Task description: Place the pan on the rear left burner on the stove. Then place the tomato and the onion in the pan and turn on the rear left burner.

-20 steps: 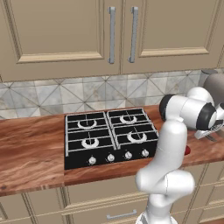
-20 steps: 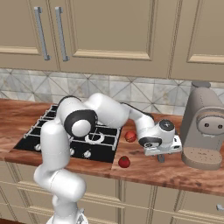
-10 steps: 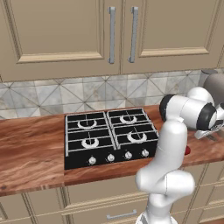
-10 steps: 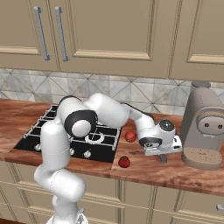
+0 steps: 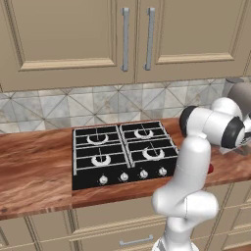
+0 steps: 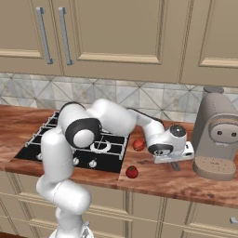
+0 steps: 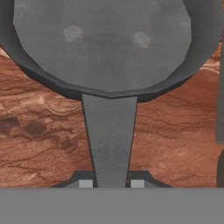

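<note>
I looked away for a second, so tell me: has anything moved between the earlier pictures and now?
The claw and the pan's handle shifted slightly. The claw still sits low by the coffee machine, straddling the handle of the pan; whether it grips is unclear. The rear red ball, the front red ball and the stove stay put.

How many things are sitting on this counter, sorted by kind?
Stove: 1
Pan: 1
Round red items: 2
Coffee machine: 1
Total: 5
</note>
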Controlling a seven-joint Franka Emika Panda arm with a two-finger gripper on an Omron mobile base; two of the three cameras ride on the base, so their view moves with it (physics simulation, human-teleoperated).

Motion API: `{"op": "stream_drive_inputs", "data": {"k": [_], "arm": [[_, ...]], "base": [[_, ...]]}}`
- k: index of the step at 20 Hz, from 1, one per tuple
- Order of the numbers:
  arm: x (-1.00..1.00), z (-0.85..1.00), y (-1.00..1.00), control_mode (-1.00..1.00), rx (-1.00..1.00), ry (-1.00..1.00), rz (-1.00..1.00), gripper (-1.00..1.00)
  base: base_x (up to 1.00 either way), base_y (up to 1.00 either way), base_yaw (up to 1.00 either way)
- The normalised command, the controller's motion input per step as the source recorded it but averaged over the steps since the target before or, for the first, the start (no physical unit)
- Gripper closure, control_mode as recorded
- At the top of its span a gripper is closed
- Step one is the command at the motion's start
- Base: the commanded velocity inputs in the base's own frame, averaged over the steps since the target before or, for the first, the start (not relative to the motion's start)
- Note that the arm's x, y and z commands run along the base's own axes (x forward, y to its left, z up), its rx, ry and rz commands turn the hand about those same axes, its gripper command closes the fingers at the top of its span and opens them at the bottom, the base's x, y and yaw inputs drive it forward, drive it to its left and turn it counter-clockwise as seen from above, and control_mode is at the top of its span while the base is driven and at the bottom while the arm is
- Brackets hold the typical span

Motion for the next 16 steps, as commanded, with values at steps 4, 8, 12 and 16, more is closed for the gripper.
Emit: {"op": "stream_drive_inputs", "data": {"k": [4,8,12,16], "arm": [[0.00,0.25,0.00,-1.00,0.00,0.00,-0.01,1.00],[0.00,0.23,-0.01,-1.00,0.00,0.00,-0.09,1.00],[0.00,0.32,0.00,-1.00,0.00,0.00,-0.08,1.00],[0.00,0.34,0.02,-1.00,0.00,0.00,-0.07,1.00]], "base": [[0.00,0.00,0.00],[0.00,0.00,0.00],[0.00,0.00,0.00],[0.00,0.00,0.00]]}}
